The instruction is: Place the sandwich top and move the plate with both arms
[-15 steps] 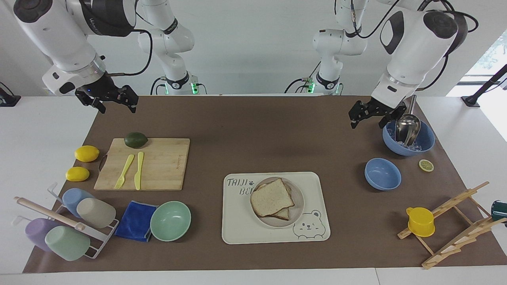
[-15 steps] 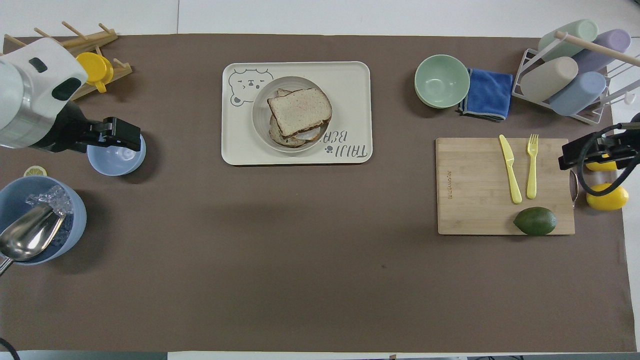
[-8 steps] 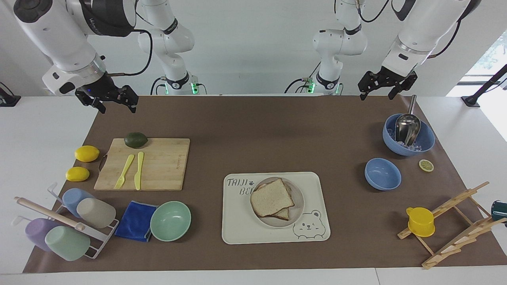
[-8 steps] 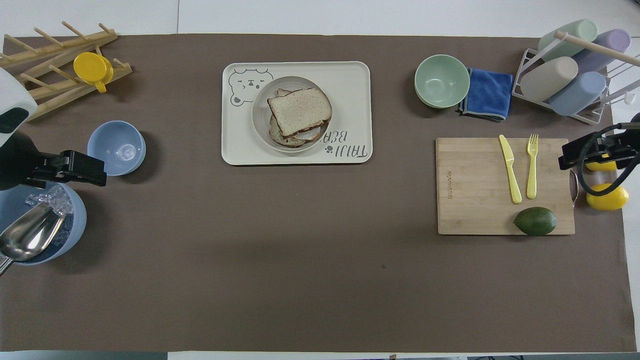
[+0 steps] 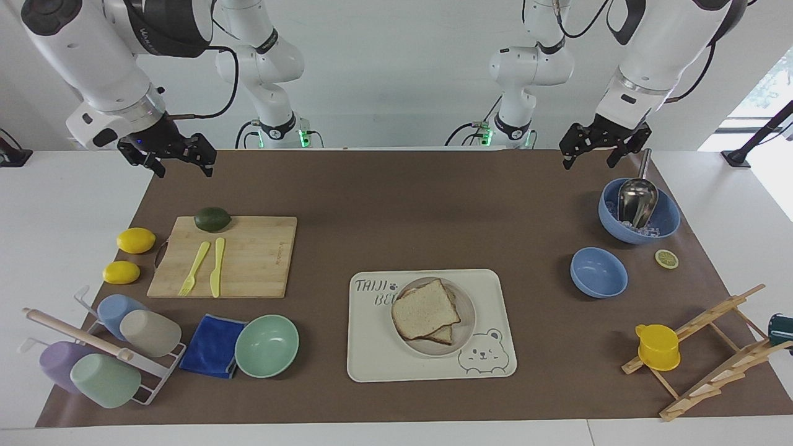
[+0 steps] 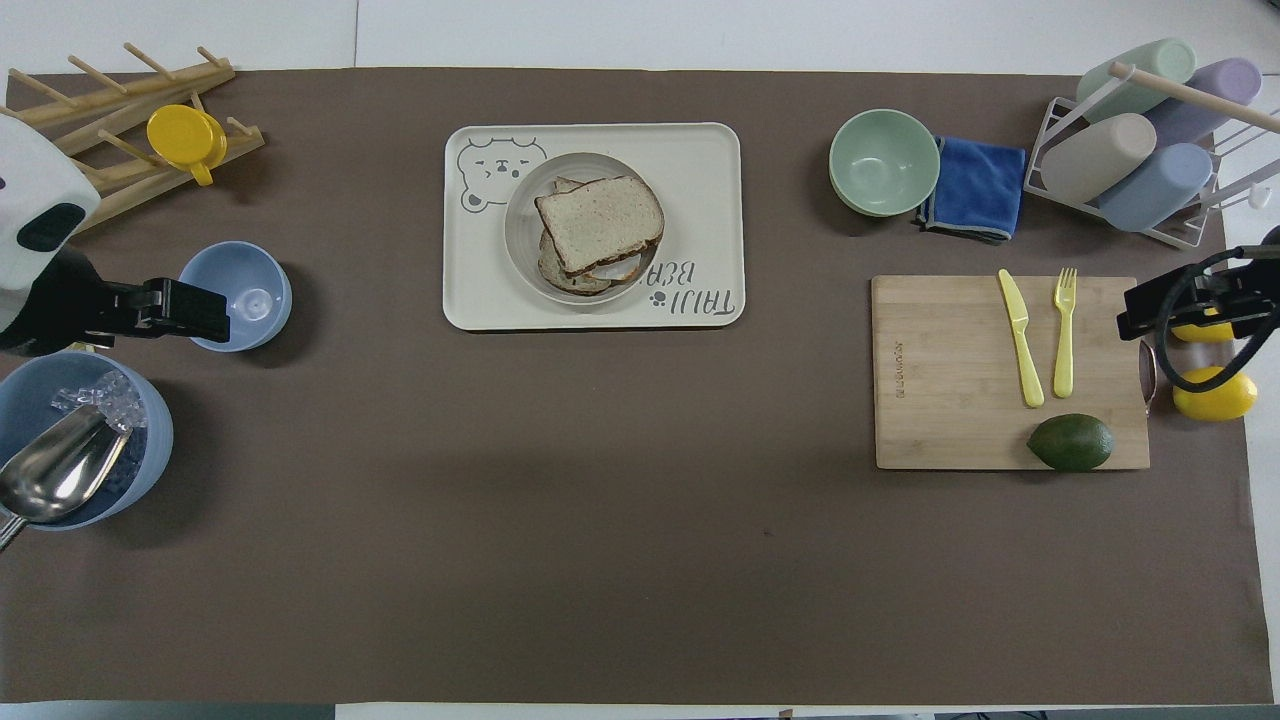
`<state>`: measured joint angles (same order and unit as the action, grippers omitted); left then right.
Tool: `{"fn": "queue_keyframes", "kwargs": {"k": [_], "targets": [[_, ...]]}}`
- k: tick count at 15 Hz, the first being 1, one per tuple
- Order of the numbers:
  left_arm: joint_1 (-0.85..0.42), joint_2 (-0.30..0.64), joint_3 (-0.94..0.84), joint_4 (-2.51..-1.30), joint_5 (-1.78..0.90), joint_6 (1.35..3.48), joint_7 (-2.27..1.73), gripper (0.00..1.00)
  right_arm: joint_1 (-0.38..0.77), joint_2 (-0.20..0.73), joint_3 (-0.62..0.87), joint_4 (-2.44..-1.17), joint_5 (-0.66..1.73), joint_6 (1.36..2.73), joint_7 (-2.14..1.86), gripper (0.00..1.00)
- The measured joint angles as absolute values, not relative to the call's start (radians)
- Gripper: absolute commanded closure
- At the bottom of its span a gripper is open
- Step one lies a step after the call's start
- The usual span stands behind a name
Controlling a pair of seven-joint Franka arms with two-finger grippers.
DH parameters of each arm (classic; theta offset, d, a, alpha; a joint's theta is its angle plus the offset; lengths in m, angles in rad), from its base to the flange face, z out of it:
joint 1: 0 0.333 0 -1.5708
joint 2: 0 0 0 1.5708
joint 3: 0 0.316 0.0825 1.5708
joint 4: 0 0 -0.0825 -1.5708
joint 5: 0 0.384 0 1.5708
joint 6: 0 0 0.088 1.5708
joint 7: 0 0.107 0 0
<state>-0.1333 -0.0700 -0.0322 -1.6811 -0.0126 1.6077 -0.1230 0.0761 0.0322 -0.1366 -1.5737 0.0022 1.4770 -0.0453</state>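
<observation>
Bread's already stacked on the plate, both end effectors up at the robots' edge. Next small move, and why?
Probably bring the left end effector down toward the small round beige-grey plate on the cream bear-print tray. The light-brown top bread slice already lies on the stack, so moving the plate remains. The left end effector hangs above the mat by the blue ice bowl; the right end effector waits over the mat's corner.

Wide open brown mat (image 6: 600, 520) at my six o'clock, a free lane straight up to the tray (image 6: 700, 160) at twelve. At three, the cutting board (image 6: 950, 400) with its avocado (image 6: 1070, 442) blocks low passes. At nine, the ice bowl (image 6: 150, 450) with its scoop (image 6: 50, 480) and the small blue bowl (image 6: 250, 290) crowd my left gripper (image 5: 598, 152).
</observation>
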Motion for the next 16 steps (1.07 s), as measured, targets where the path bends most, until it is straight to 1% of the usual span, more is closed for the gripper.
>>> {"fn": "queue_keyframes", "kwargs": {"k": [16], "targets": [[-0.116,-0.069,-0.035,-1.677,-0.013,1.572,-0.122,0.00,0.076,0.032,-0.137,-1.574,0.002,1.477,-0.045,0.00]]}}
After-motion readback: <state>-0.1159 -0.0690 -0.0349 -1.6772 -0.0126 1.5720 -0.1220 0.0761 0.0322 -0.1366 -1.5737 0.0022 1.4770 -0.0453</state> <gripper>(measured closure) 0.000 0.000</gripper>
